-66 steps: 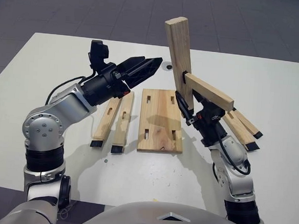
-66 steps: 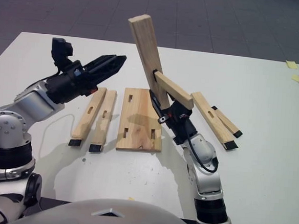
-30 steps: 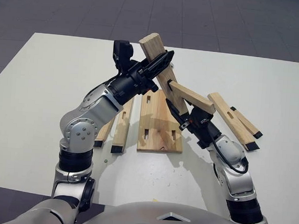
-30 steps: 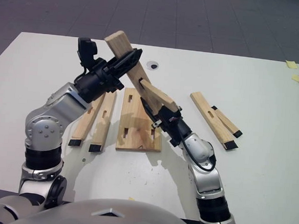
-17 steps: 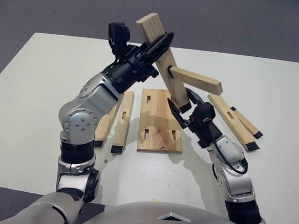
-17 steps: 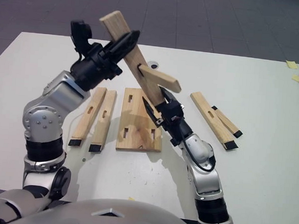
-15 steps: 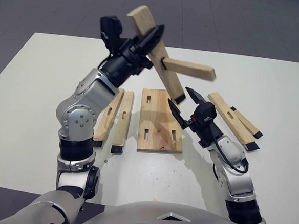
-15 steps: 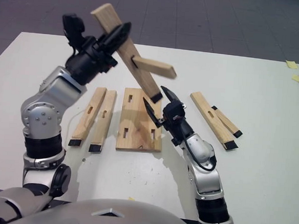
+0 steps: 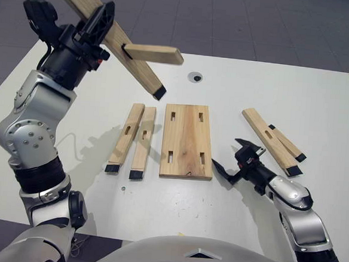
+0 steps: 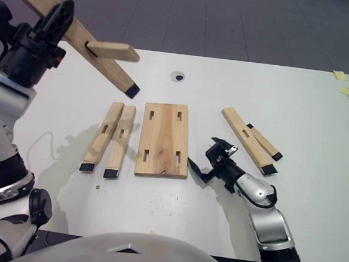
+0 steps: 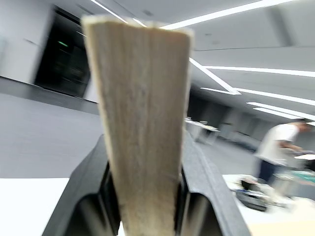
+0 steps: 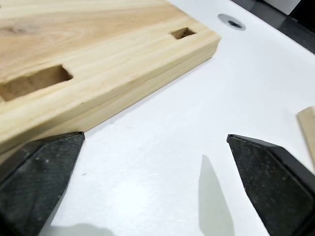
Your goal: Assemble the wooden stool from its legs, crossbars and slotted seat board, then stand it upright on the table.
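While the white table carries most of the parts flat, one sub-assembly hangs in the air over its far left portion.

Slotted seat board: flat at mid-table, long axis running away from the robot, four slots facing up. A broad band of white surface lies between its far end and the table's far edge; a narrower band separates its near end from the near edge.

Held leg: long axis slanted, black-capped foot pointing down and toward the robot's right, the other end up and to the left. The foot hangs above the table, apart from it, beyond the far ends of the left pair.

Crossbar: seated in the held leg, jutting roughly level toward the robot's right.

Left pair of legs: flat, side by side, at a slight angle to the board's left edge, black feet toward the robot.

Right pair, a leg and a crossbar: flat, angled, the leg's foot toward the near right, well in from the right edge.

Left gripper: clamped across the held leg's upper half, fingers on both faces.

Right gripper: low over the table just beside the board's near right corner, jaws spread, nothing between them.

Round grommet: set in the table beyond the board.
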{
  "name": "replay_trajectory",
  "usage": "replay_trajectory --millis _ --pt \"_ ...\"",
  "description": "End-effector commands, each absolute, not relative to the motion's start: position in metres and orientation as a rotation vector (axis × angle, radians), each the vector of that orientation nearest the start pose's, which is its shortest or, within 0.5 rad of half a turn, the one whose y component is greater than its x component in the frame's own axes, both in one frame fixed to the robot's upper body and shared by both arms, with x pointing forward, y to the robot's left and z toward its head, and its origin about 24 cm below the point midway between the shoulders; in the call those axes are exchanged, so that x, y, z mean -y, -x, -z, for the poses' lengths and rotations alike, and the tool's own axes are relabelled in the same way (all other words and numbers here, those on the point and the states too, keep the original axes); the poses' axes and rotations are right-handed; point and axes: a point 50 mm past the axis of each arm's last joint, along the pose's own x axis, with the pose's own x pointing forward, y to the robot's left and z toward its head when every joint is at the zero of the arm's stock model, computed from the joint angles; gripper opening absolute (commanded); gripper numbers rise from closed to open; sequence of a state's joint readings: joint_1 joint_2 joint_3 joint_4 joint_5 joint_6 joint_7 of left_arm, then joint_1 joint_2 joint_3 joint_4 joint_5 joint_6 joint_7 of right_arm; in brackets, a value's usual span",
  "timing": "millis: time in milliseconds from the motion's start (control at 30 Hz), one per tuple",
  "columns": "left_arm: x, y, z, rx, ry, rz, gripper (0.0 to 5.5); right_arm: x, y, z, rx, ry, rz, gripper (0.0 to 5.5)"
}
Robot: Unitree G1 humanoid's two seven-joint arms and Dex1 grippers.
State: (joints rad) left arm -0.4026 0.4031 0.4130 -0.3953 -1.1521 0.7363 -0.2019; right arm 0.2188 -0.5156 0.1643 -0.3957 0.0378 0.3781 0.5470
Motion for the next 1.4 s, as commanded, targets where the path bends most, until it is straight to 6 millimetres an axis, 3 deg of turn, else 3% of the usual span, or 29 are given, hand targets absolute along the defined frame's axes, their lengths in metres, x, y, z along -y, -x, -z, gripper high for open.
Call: replay_trajectory --millis 33,167,367,500,600,700,833,967,1133,1233,1400 --pt "-0.191 -0.257 -0.226 0.216 0.513 0.714 1.02 0.140 -0.186 -0.041 -0.378 0.292 -0.874 5.40" --pt "-0.185 -0.260 -0.222 0.175 0.482 0.737 1.02 0.122 -0.202 -0.058 -0.226 0.176 -0.891 5.40" --pt "-0.206 -0.247 -0.209 0.081 0.441 0.716 1.02 0.130 -0.205 -0.074 -0.143 0.060 -0.838 5.40" --pt "-0.219 -0.245 -0.198 0.049 0.491 0.643 1.02 0.109 -0.220 -0.087 -0.100 -0.078 -0.866 5.40" --pt "-0.221 -0.250 -0.193 0.044 0.507 0.613 1.02 0.093 -0.229 -0.090 -0.155 -0.176 -0.982 5.40" --pt "-0.218 -0.253 -0.193 0.048 0.498 0.617 1.02 0.084 -0.239 -0.085 -0.264 -0.165 -1.078 5.40" --pt "-0.213 -0.257 -0.192 0.041 0.465 0.623 1.02 0.077 -0.239 -0.077 -0.438 -0.190 -1.119 5.40" --pt "-0.207 -0.257 -0.190 0.039 0.438 0.627 1.02 0.081 -0.240 -0.076 -0.543 -0.295 -1.043 5.40" --pt "-0.201 -0.261 -0.186 0.030 0.428 0.629 1.02 0.096 -0.259 -0.060 -0.634 -0.440 -0.924 5.40" --pt "-0.197 -0.266 -0.186 0.032 0.418 0.637 1.02 0.113 -0.274 -0.041 -0.662 -0.386 -0.773 5.40" --pt "-0.196 -0.271 -0.189 0.047 0.378 0.624 1.02 0.161 -0.290 -0.008 -0.742 -0.114 -0.398 5.40"
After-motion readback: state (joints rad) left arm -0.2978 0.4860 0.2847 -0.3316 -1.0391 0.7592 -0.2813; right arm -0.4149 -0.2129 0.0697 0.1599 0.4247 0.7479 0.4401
